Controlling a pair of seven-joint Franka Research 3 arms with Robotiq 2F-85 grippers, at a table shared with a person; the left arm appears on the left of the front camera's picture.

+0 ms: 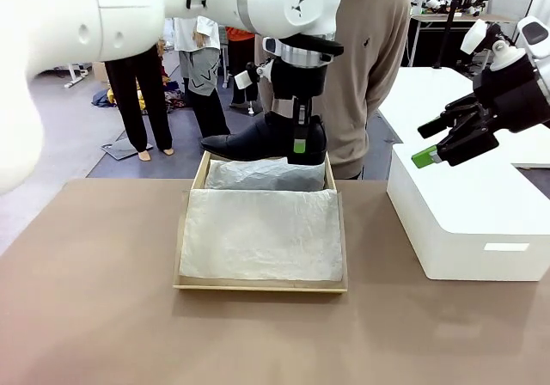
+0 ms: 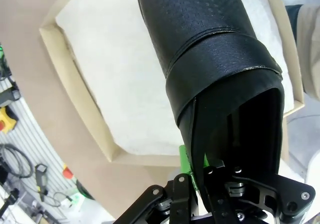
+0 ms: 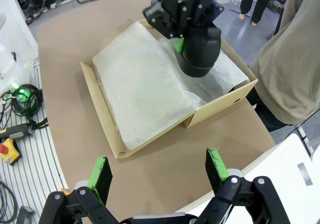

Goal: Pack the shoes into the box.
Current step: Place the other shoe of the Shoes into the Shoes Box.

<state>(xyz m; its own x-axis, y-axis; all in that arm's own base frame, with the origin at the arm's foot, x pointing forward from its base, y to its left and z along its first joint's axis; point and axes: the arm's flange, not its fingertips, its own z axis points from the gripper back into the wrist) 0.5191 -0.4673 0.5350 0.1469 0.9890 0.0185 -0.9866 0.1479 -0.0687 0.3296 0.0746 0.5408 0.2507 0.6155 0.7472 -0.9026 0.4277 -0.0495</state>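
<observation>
Shoe [image 1: 258, 140] and box [image 1: 180, 247] are the two things that matter. On the near side the brown tabletop [image 1: 103, 316] is bare. The tan box lies on it. Its nearer part is flat and covered with white tissue paper [image 1: 258, 235]; its farther part looks deeper and is also lined with tissue.

To the robot's right stands a large white block [image 1: 464, 230]. The right claw [image 1: 430, 142] hangs above it with the fingers spread wide and nothing between them.

Over the far part of the box the left claw [image 1: 298, 144] is closed tight on the back edge of the shoe, at the heel. The toe points to the robot's left, and the sole seems just above the far rim. Behind the box a person [image 1: 378, 58] stands at the table edge.

I judge the shoe as rather light. The heel is stiff and the upper is softer. The glossy leather is probably slippery and easy to scratch, so the firm heel edge is a good place to hold it. From this one end the shoe may swing or slip, so it should be lowered slowly onto the tissue.
</observation>
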